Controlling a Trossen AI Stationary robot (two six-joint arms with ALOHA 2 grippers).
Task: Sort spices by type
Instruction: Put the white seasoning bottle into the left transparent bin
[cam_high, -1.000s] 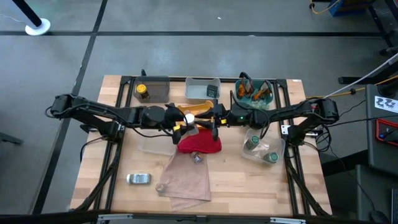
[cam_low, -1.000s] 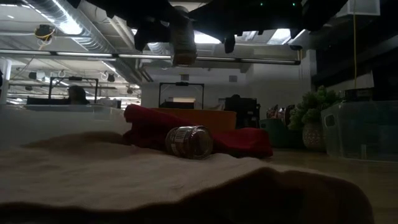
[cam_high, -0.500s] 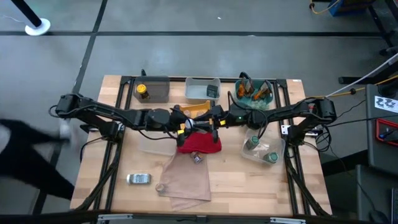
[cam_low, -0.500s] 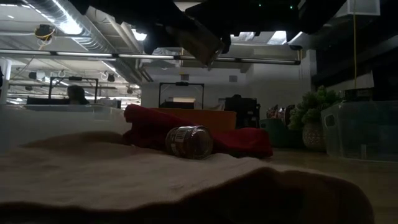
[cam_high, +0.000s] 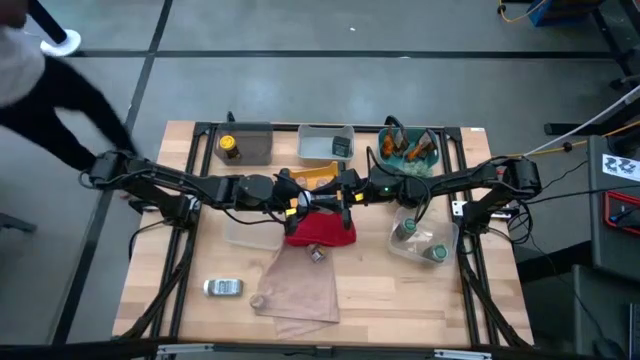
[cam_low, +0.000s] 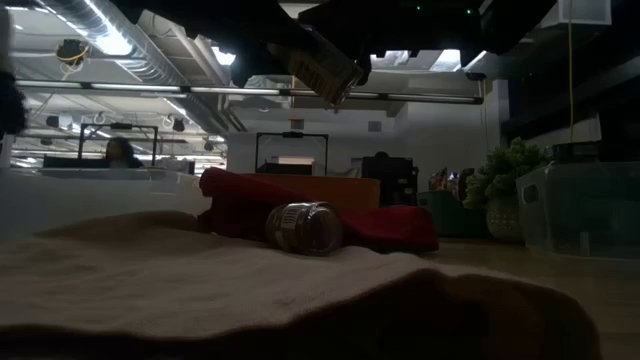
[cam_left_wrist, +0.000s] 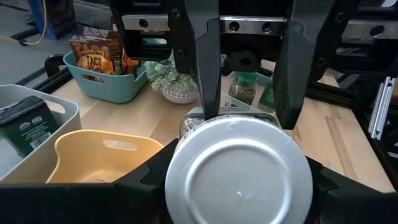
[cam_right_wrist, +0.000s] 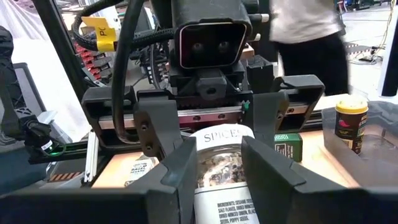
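Spices nearest the front edge are not yet sorted: one silvery jar (cam_high: 223, 288) lies on the bare desk (cam_high: 400, 300), and another jar (cam_low: 305, 228) lies on its side where the tan cloth (cam_high: 300, 290) meets the red cloth (cam_high: 322, 232).

Above the red cloth, in the middle of the desk, the two arms meet. Between them hangs a silver-capped jar (cam_right_wrist: 224, 186) with a printed spice label, lifted clear of the desk. The left claw (cam_left_wrist: 239, 186) has its fingers closed around the cap end. The right claw (cam_right_wrist: 224, 158) comes from the opposite side and presses both fingers against the glass body. So both claws have hold of the same jar at once.

I judge that this step is a handover from one arm to the other, but the pictures do not tell which arm gives and which receives. For the next move, one claw must open and back away only when the other one holds firmly, otherwise the jar can tip or drop on the cloth. Then the jar must go to the container for its type.

Farther back, a yellow tub (cam_left_wrist: 99, 155) stands just beyond the claws, and a clear bin (cam_high: 447, 240) on the right holds green-lidded jars. At the far edge a yellow-capped bottle (cam_high: 228, 147), a dark tin (cam_high: 341, 147) and the sachets (cam_high: 410, 150) sit in separate containers.
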